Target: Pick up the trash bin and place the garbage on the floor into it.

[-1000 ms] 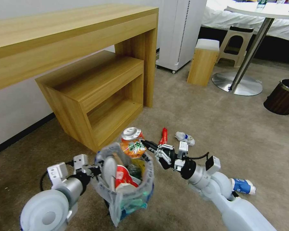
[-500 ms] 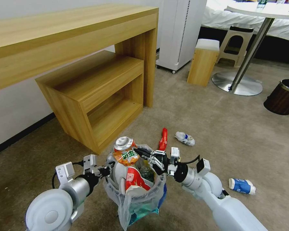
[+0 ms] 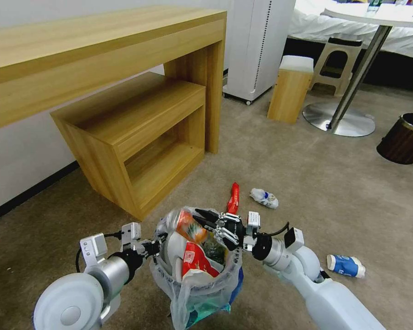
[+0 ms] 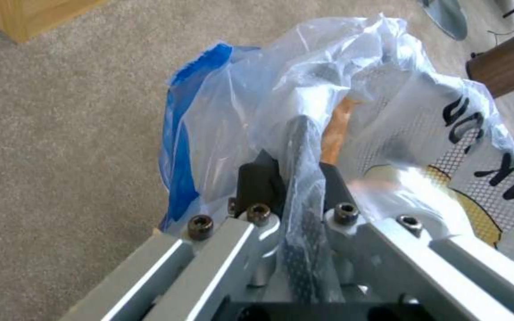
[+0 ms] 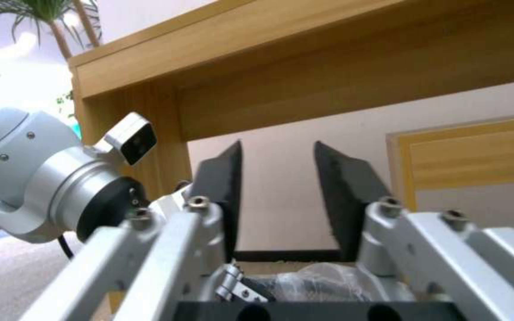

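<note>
Left end effector (image 4: 290,178) pinching the bin (image 3: 197,266) by its crinkly liner rim, held above the floor (image 3: 307,183). Right end effector (image 3: 206,219) spread over the mouth, can (image 3: 188,227) dropped inside. Light, soft, slippery bag; better gripped with the stiff rim.

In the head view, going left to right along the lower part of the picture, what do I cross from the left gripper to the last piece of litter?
Left gripper shut on the bin's rim → trash bin → right gripper, jaws open over the bin → crushed blue-and-white cup on the floor.
</note>
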Motion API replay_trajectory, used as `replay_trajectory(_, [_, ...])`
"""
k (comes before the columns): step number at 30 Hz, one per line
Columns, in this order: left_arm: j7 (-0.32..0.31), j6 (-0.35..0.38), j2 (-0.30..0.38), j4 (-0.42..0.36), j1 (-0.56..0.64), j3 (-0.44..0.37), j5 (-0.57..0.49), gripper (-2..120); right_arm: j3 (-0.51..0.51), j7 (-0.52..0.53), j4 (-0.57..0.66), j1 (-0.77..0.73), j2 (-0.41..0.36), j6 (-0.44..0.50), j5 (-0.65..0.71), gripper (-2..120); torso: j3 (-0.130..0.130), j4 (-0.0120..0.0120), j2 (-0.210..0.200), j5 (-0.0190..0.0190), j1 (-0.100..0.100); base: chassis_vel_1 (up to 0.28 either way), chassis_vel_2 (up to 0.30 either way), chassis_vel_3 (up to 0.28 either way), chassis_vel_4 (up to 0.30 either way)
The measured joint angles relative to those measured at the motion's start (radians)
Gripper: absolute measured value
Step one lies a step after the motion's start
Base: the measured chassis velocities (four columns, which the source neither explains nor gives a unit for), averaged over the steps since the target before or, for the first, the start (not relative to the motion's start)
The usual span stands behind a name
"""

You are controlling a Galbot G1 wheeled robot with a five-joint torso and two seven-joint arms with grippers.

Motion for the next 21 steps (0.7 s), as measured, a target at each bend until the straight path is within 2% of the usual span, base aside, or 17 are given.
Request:
replay_trajectory(1, [0.000, 0.000, 0.000, 0.000, 0.000, 0.000, 0.000, 2, 0.000, 0.000, 0.000, 0.000, 0.000, 0.000, 0.000, 37, 0.000, 0.0000, 0.000, 0.0000, 0.000, 0.000, 0.000, 0.000, 0.000])
replay_trajectory(3, [-0.004, 0.003, 0.001, -0.005, 0.005, -0.002, 0.000, 2, 0.003, -0.002, 0.001, 0.002, -0.001, 0.004, 0.000, 50, 0.000, -0.0001, 0.000, 0.0000, 0.000, 0.000, 0.000, 0.000, 0.000])
replay_trajectory(4, [-0.004, 0.003, 0.001, -0.005, 0.005, -0.002, 0.000, 2, 0.003, -0.002, 0.001, 0.002, -0.001, 0.004, 0.000, 50, 0.000, -0.0001, 0.000, 0.0000, 0.000, 0.000, 0.000, 0.000, 0.000])
replay_trajectory(6, [-0.008, 0.005, 0.001, -0.009, 0.009, -0.004, 0.000, 2, 0.005, -0.002, 0.001, 0.005, -0.002, 0.006, 0.001, 60, 0.000, 0.0000, 0.000, 0.0000, 0.000, 0.000, 0.000, 0.000, 0.000])
replay_trajectory(7, [-0.008, 0.005, 0.001, -0.009, 0.009, -0.004, 0.000, 2, 0.005, -0.002, 0.001, 0.005, -0.002, 0.006, 0.001, 60, 0.000, 0.0000, 0.000, 0.0000, 0.000, 0.000, 0.000, 0.000, 0.000])
replay_trajectory(10, [-0.012, 0.007, 0.001, -0.012, 0.013, -0.004, 0.000, 2, 0.009, -0.001, 0.005, 0.006, -0.004, 0.008, 0.003, 76, 0.000, -0.0001, 0.000, 0.0000, 0.000, 0.000, 0.000, 0.000, 0.000])
replay_trajectory(11, [-0.012, 0.007, 0.001, -0.012, 0.013, -0.004, 0.000, 2, 0.009, -0.001, 0.005, 0.006, -0.004, 0.008, 0.003, 76, 0.000, -0.0001, 0.000, 0.0000, 0.000, 0.000, 0.000, 0.000, 0.000])
replay_trajectory(14, [-0.013, 0.007, 0.000, -0.013, 0.014, -0.005, 0.003, 2, 0.014, 0.000, 0.011, 0.006, -0.007, 0.011, 0.006, 90, 0.000, 0.0000, 0.000, 0.0000, 0.000, 0.000, 0.000, 0.000, 0.000])
replay_trajectory(15, [-0.013, 0.007, 0.000, -0.013, 0.014, -0.005, 0.003, 2, 0.014, 0.000, 0.011, 0.006, -0.007, 0.011, 0.006, 90, 0.000, 0.0000, 0.000, 0.0000, 0.000, 0.000, 0.000, 0.000, 0.000])
replay_trajectory(17, [-0.013, 0.007, 0.001, -0.011, 0.014, -0.010, 0.007, 2, 0.023, 0.006, 0.020, 0.003, -0.009, 0.013, 0.014, 98, 0.000, -0.0001, 0.000, 0.0000, 0.000, 0.000, 0.000, 0.000, 0.000])
replay_trajectory(20, [-0.016, 0.001, 0.000, -0.003, 0.011, -0.017, 0.014, 2, 0.033, 0.046, 0.032, 0.001, -0.010, 0.017, 0.017, 100, 0.000, 0.0000, 0.000, 0.0000, 0.000, 0.000, 0.000, 0.000, 0.000])
replay_trajectory(21, [-0.026, -0.010, -0.001, 0.006, 0.005, -0.026, 0.021, 2, 0.046, 0.140, 0.051, -0.004, -0.010, 0.024, 0.016, 100, 0.000, 0.0000, 0.000, 0.0000, 0.000, 0.000, 0.000, 0.000, 0.000])
